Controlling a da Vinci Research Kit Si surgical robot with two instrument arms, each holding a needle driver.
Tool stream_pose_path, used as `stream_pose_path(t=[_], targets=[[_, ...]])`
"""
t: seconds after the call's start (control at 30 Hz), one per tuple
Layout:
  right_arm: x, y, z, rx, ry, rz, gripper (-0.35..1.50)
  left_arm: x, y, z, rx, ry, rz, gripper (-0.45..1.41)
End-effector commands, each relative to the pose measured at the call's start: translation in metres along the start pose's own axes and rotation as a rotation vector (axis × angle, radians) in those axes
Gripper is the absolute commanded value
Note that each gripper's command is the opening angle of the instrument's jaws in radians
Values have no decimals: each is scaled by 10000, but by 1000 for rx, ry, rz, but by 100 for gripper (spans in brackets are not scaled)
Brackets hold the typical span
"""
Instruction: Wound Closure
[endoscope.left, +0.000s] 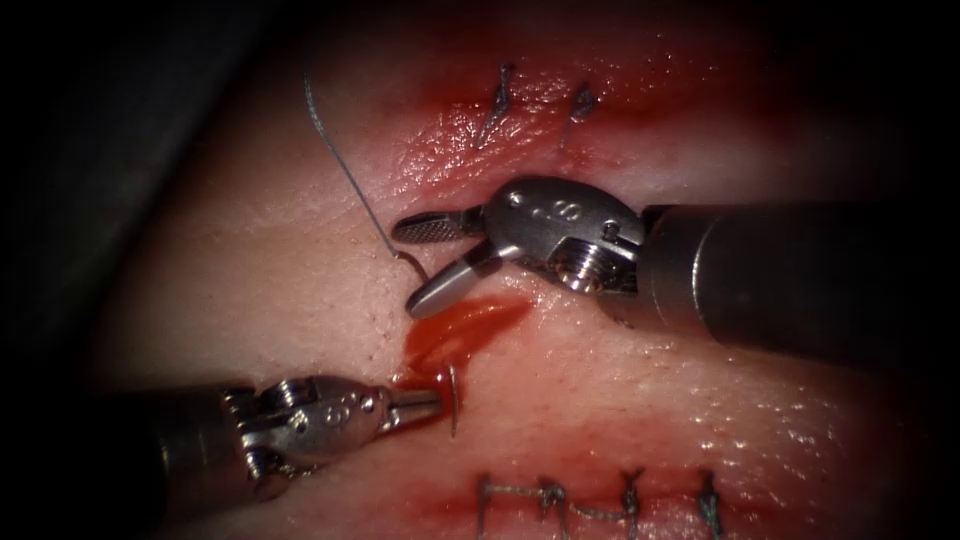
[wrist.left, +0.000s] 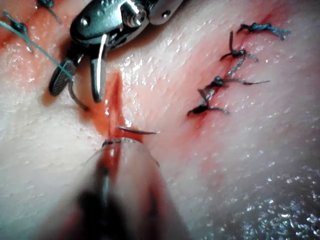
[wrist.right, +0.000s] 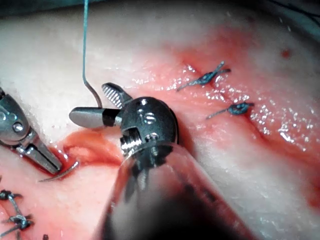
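At frame centre, the right pincer (endoscope.left: 412, 262) gapes wide and empty over glistening tissue (endoscope.left: 250, 260), while the left pincer (endoscope.left: 430, 403) sits closed by the needle (endoscope.left: 453, 398) emerging beside the cut (endoscope.left: 465, 325).

Needle (endoscope.left: 453, 398) in the tissue (endoscope.left: 280, 270) beside the cut (endoscope.left: 465, 325), left tool (endoscope.left: 425, 405) perhaps touching it, right tool (endoscope.left: 430, 262) above.

Most of the needle (endoscope.left: 453, 398) is buried in the tissue (endoscope.left: 300, 270), and the left gripper's tips are just beside the part that shows. The thread (endoscope.left: 335, 150) fades into the dark far off. Both shafts are cut off at the edges.
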Motion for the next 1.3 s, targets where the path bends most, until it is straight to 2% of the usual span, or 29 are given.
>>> stream_pose_path(t=[0.03,0.3,0.47,0.5,0.53,0.57,0.6,0.73,0.93,0.97,1.07,1.17,1.3], targets=[[-6,-6,10,5,-9,-22,145,1,3,8,-1,0,0,12],[-6,-2,26,-82,-24,-93,141,1,3,8,-1,0,0,12],[-11,-5,27,-128,-32,-89,116,1,4,8,-1,0,0,12],[-11,-6,26,-141,-33,-93,86,1,4,8,-1,0,0,12],[-12,-7,26,-150,-36,-92,47,1,4,8,-1,0,0,12],[-12,-8,25,-152,-37,-90,-20,1,4,8,-1,0,0,12],[-12,-8,24,-131,-34,-95,-35,1,4,8,-1,0,0,12],[-12,-8,26,-93,-101,6,-35,2,5,7,0,-1,-1,12],[-14,2,31,-57,-124,227,-35,2,5,7,0,-1,-1,12],[-14,2,31,-57,-124,227,-35,2,5,7,0,-1,-1,12],[-18,8,30,-43,-174,404,-35,2,5,7,0,-1,-1,12],[-23,1,26,-7,-238,510,-35,2,5,7,-1,-1,-1,12],[-28,-14,18,46,-267,601,-35,2,4,6,-1,-1,-1,12]])
